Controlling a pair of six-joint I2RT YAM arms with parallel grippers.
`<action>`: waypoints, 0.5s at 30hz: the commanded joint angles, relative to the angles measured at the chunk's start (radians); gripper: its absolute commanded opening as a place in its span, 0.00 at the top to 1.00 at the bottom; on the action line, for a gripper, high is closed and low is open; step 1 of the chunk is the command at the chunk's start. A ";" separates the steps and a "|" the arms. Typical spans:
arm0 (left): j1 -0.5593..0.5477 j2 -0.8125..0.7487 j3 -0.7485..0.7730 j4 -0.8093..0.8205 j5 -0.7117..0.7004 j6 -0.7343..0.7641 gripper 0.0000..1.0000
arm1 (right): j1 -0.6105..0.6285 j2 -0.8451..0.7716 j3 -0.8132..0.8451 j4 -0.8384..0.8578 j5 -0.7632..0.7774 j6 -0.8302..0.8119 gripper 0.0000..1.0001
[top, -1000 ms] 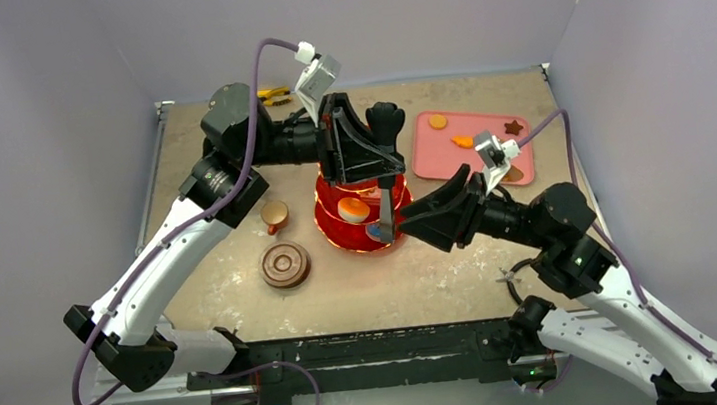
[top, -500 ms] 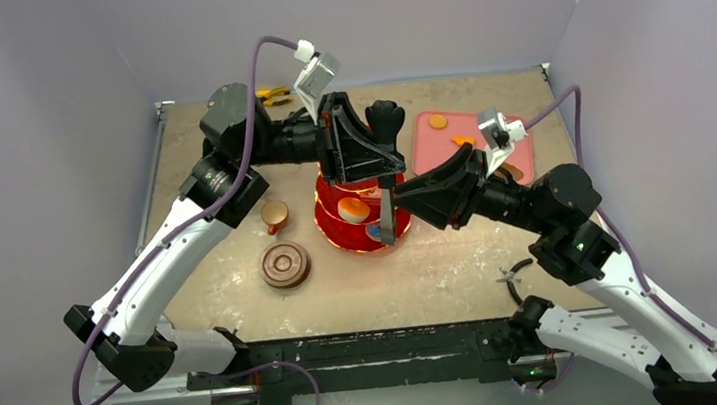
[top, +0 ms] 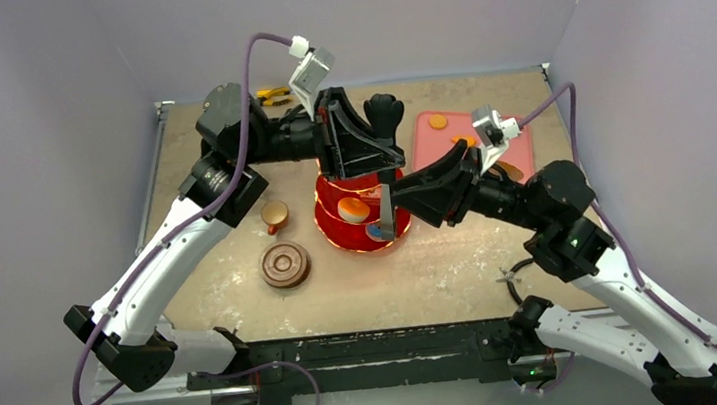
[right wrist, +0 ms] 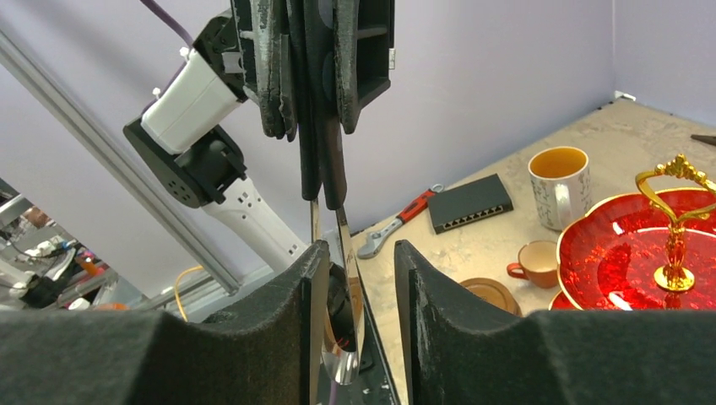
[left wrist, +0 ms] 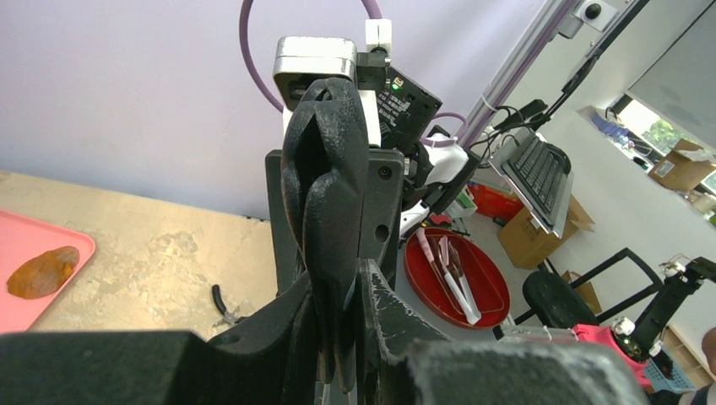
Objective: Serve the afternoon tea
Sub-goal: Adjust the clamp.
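- Top external is showing us the table (top: 441, 264), with both arms reaching in over its middle.
- We are seeing the left arm (top: 169, 253) stretching in from the left and the right arm (top: 593, 268) coming in from the right, their wrists meeting above the stand.
- The stand (top: 339, 229) is sitting mid-table, between the cup on its left and the pink tray (top: 427, 157) at its far right. Its gold handle (right wrist: 674, 219) is standing upright.
- The left gripper (left wrist: 338, 337) is reaching sideways over the stand, its fingers clamping the black handles of the tongs (right wrist: 329, 177).
- The right gripper (right wrist: 359, 261) is waiting at the tongs' metal blades. We are seeing its fingers parted, one on each side of the blades, with a gap showing on one side.
- The mug (right wrist: 557, 190) is standing upright with a yellow-orange inside, near the cup and the stand.
- The saucer (top: 285, 266) is lying nearer us on the left, bare.
- The cup (top: 274, 214) is sitting just beyond the saucer, apart from it.
- The pastries (top: 353, 209) are lying on the stand's tiers, and we are spotting more on the tray.
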 commanded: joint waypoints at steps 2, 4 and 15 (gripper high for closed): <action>0.000 -0.011 0.010 0.078 -0.006 -0.039 0.89 | 0.001 0.042 -0.010 0.133 -0.044 0.026 0.61; -0.001 -0.007 0.013 0.081 -0.007 -0.043 0.89 | 0.002 0.072 -0.011 0.187 -0.072 0.047 0.61; 0.010 -0.029 0.005 0.027 -0.044 0.001 0.30 | 0.002 0.045 0.011 0.148 -0.010 0.013 1.00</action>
